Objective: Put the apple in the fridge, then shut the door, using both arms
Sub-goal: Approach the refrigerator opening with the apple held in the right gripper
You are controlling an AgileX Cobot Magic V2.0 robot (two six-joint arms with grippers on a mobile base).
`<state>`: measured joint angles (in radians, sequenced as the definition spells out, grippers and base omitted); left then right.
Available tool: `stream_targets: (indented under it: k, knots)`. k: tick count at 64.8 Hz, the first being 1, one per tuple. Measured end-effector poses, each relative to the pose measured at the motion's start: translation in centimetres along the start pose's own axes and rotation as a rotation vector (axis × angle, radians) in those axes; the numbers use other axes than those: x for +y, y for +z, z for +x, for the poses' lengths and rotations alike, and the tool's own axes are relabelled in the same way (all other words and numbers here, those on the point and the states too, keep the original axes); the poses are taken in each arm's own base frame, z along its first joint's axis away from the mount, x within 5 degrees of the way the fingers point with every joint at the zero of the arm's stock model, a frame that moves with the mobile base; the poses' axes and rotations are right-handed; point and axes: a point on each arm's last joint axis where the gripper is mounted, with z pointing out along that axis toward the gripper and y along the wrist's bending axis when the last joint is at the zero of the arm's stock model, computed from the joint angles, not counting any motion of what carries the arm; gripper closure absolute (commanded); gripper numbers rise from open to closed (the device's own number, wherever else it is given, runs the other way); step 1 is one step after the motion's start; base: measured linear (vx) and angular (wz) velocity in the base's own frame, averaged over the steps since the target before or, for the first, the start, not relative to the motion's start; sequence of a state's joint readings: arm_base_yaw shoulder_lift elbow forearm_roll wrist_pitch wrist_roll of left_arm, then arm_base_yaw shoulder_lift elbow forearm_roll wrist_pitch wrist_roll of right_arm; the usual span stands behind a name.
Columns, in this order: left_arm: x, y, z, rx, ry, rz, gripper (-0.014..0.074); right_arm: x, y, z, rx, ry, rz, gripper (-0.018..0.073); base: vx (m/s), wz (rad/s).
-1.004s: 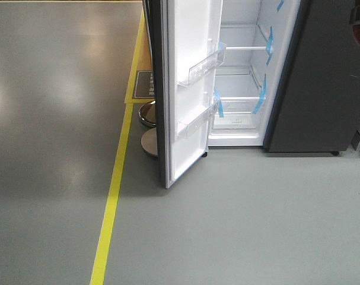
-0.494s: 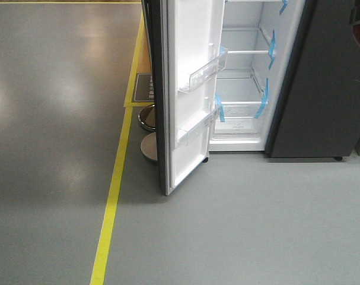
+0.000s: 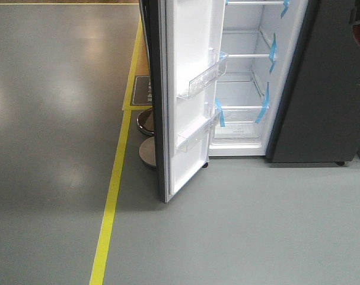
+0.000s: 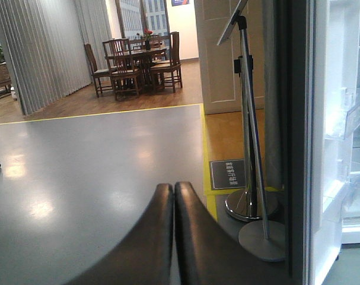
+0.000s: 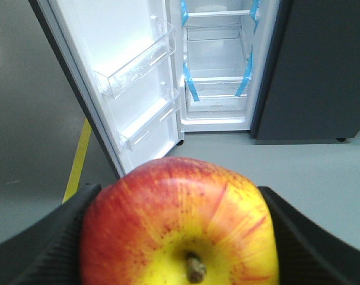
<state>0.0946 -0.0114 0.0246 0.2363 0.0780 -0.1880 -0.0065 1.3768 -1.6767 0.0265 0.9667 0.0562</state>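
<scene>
The apple (image 5: 180, 225), red with a yellow patch round its stem, fills the bottom of the right wrist view. My right gripper (image 5: 178, 199) is shut on it, with a black finger on each side. Ahead stands the fridge (image 5: 218, 89) with white inside, glass shelves and blue tape strips. Its door (image 5: 126, 77) is swung wide open to the left. The front view shows the same fridge (image 3: 245, 89) and door (image 3: 188, 119) and, at the top right edge, part of my right gripper with the apple. My left gripper (image 4: 174, 187) is shut on nothing, fingers pressed together, left of the door's edge (image 4: 298, 148).
A yellow floor line (image 3: 111, 196) runs left of the door. Two stanchion bases (image 4: 251, 205) and a floor sign (image 4: 227, 174) stand behind the door. A plain dark grey cabinet (image 3: 328, 89) adjoins the fridge on the right. Table and chairs (image 4: 138, 59) stand far off.
In the front view the fridge has slid slightly lower in the picture, and more of its upper shelves show. The door stays open at the same angle.
</scene>
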Motion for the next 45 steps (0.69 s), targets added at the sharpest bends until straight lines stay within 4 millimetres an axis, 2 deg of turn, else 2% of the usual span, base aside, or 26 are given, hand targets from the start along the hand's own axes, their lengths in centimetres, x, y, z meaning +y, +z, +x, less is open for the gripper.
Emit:
stream_targets:
  k: [45]
  knots:
    - [0.0,0.0,0.0,0.0,0.0,0.0,0.0602,0.0,0.0,0.0,0.0,0.0,0.0,0.0457,0.1,0.0]
